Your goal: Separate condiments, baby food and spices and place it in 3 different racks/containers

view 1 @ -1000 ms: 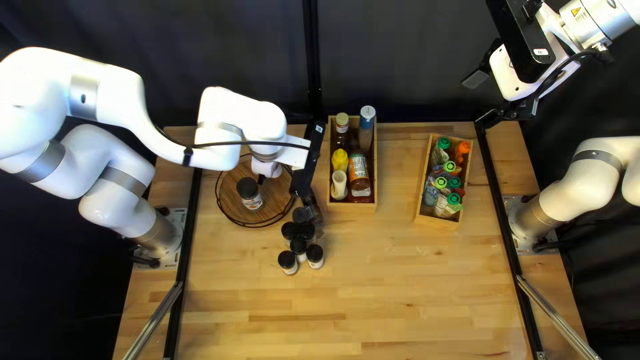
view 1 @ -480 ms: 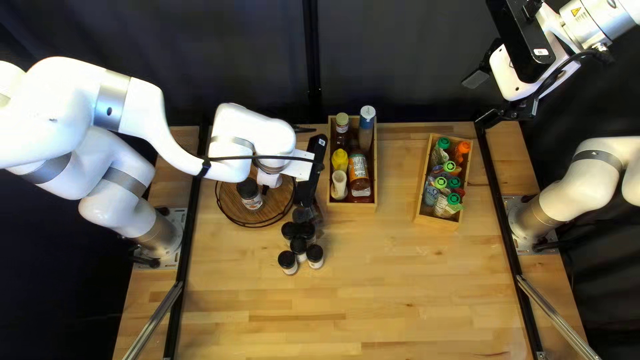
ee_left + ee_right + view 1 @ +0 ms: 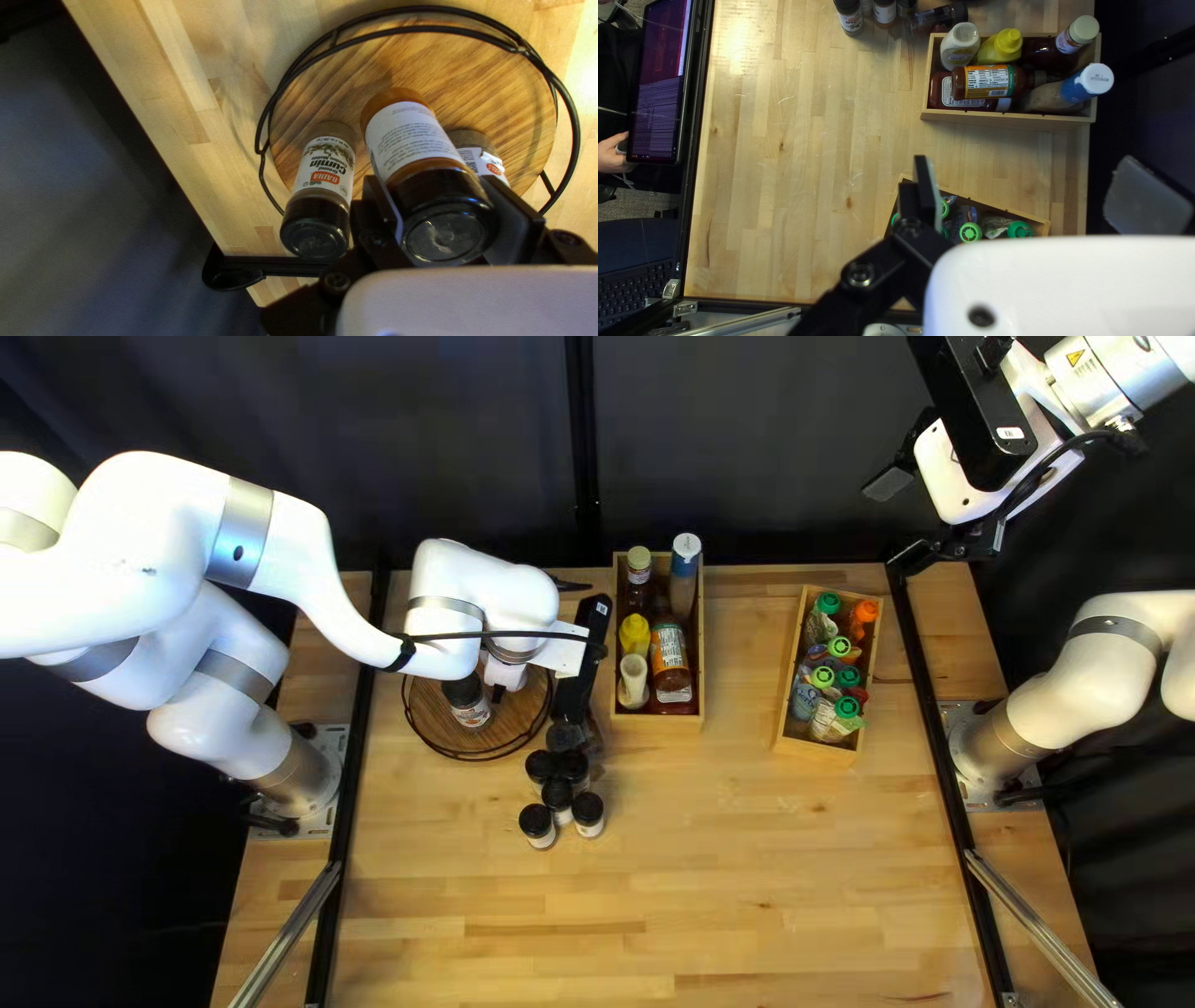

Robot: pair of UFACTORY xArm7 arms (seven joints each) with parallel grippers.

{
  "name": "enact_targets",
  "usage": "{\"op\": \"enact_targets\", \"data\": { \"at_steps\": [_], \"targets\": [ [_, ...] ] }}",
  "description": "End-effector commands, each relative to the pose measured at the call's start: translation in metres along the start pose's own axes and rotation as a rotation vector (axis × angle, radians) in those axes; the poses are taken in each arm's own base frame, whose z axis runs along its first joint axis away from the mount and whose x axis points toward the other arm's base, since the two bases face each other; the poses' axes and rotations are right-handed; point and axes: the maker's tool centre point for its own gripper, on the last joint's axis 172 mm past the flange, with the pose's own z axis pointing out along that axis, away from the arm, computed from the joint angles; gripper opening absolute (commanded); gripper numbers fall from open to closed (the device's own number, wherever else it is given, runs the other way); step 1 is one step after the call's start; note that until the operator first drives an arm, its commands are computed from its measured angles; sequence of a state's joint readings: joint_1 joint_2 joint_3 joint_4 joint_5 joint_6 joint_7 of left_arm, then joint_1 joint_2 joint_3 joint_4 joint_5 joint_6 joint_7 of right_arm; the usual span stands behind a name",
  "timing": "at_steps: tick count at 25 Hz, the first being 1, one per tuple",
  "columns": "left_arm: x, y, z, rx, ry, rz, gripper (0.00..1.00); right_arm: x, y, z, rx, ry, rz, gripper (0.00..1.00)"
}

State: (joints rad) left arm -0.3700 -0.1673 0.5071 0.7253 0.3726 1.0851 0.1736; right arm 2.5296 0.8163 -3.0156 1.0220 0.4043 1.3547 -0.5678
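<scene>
One jar [image 3: 414, 134] clasped, the left end effector [image 3: 433, 186] has just shifted over the rack [image 3: 473, 74]; spice placement looks imminent! Right end effector [image 3: 1027, 177] hangs released.

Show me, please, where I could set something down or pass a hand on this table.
Bare tabletop stretches from the spice jars to the near edge, and between the condiment box and the pouch box. It is crowded at the round tray beneath my left jaws, among those jars and inside both boxes.
</scene>
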Motion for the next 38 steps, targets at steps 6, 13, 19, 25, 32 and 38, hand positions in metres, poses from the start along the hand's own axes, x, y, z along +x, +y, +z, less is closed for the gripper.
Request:
{"op": "enact_targets", "data": {
  "at_steps": [6,13,19,25,32,38],
  "targets": [
    [-0.003,0.005,0.009,-0.026,0.006,0.019,0.00,0.000,0.000,0.000,0.000,0.000,0.000,1.00],
    [-0.001,0.005,0.012,-0.041,0.024,0.030,0.74,0.000,0.000,0.000,0.000,0.000,0.000,1.00],
    [0.002,0.006,0.001,-0.041,0.035,0.042,0.86,0.000,0.000,0.000,0.000,0.000,0.000,1.00],
    [0.014,0.022,-0.033,-0.038,0.057,0.087,1.00,0.000,0.000,0.000,0.000,0.000,0.000,1.00],
    [0.038,0.077,-0.086,-0.059,0.114,0.212,1.00,0.000,0.000,0.000,0.000,0.000,0.000,1.00],
    [0.050,0.125,-0.125,-0.059,0.180,0.052,1.00,0.000,0.000,0.000,0.000,0.000,0.000,1.00]
  ]
}}
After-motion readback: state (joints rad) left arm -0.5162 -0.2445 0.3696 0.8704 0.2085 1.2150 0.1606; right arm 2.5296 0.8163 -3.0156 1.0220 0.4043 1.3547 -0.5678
